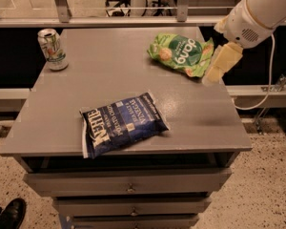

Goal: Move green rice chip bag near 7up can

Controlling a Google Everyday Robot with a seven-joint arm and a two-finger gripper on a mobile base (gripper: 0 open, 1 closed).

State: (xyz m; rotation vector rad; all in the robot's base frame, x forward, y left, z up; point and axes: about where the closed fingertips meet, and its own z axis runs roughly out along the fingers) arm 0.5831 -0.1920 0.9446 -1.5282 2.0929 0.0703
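Note:
The green rice chip bag [181, 54] lies flat at the back right of the grey table top [86, 85]. The 7up can [52, 49] stands upright at the back left corner, far from the bag. My gripper [218, 63] hangs from the white arm [257, 13] over the table's right edge. It is just right of the green bag, close to the bag's right end and slightly above it. It holds nothing that I can see.
A larger dark blue chip bag [121, 123] lies near the front middle of the table. Drawers [128, 187] sit below the front edge. A metal rail [133, 20] runs behind the table. A black shoe [9, 213] is on the floor at the front left.

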